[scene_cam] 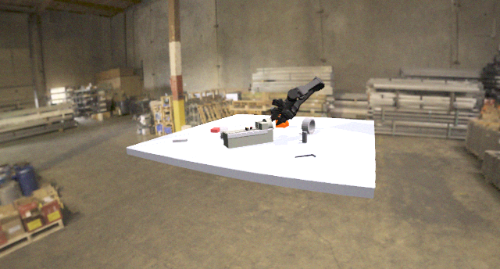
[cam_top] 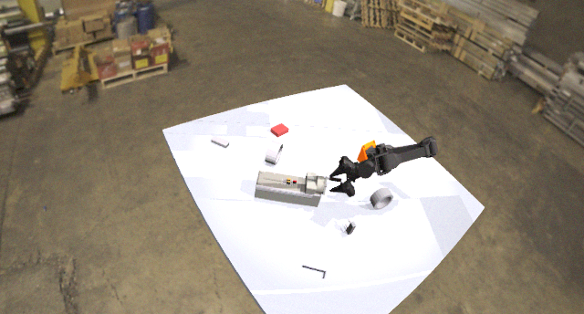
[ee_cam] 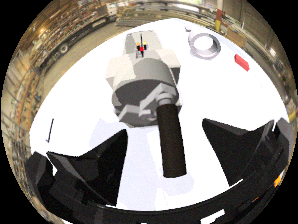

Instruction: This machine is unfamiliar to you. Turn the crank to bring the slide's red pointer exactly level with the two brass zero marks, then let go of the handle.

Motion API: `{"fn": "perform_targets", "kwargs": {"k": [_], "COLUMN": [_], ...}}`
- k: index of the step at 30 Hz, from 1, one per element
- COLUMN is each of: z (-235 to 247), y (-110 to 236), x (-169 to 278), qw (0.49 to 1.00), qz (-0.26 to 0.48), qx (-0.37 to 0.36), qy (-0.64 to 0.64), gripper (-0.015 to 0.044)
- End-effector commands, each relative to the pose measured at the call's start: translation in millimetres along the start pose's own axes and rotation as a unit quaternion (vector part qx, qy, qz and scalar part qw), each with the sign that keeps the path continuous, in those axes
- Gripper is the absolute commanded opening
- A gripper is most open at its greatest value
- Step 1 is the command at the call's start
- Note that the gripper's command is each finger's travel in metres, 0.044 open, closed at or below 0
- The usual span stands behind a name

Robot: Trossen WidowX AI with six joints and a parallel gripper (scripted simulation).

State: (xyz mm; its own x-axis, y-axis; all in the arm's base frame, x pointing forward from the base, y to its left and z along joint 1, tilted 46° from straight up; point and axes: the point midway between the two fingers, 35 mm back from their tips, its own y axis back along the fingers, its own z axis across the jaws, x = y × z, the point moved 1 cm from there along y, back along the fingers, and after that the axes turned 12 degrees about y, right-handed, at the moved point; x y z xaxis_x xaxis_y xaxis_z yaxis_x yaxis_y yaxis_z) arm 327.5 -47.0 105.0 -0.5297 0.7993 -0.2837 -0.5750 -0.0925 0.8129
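Note:
The machine is a long grey box (cam_top: pixel 286 196) (scene_cam: pixel 250 138) with a round crank hub (ee_cam: pixel 145 82) at one end. The crank's dark cylindrical handle (ee_cam: pixel 172 145) points toward the wrist camera. My gripper (cam_top: pixel 331 184) (scene_cam: pixel 275 121) is open beside the hub end. In the wrist view its fingers stand wide on either side of the handle, with a gap on both sides. On top of the box, the red pointer (cam_top: pixel 295 182) (ee_cam: pixel 141 49) appears slightly on the crank side of the brass marks (cam_top: pixel 288 182). Its exact offset is too small to tell.
Two grey rings (cam_top: pixel 275 153) (cam_top: pixel 381 198) stand on the white table (cam_top: pixel 274 241). A red block (cam_top: pixel 279 130), a small grey bar (cam_top: pixel 220 142), a small black piece (cam_top: pixel 350 227) and a hex key (cam_top: pixel 315 269) lie around. An orange part (cam_top: pixel 366 151) is beside the arm.

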Motion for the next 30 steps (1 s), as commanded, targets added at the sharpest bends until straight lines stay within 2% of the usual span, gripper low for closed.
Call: {"fn": "perform_targets", "kwargs": {"k": [1, 15, 22, 30], "z": [0, -9, -16, -19], "y": [2, 41, 70, 50], "x": [-2, -41, -72, -94], "qw": [1.000, 1.000, 1.000, 0.998], "qz": [0.000, 0.000, -0.001, 0.012], "qx": [0.000, 0.002, 0.004, -0.035], "qy": [0.000, 0.000, -0.001, 0.058], "gripper": [0.0440, 0.0440, 0.0440, 0.0440]}}
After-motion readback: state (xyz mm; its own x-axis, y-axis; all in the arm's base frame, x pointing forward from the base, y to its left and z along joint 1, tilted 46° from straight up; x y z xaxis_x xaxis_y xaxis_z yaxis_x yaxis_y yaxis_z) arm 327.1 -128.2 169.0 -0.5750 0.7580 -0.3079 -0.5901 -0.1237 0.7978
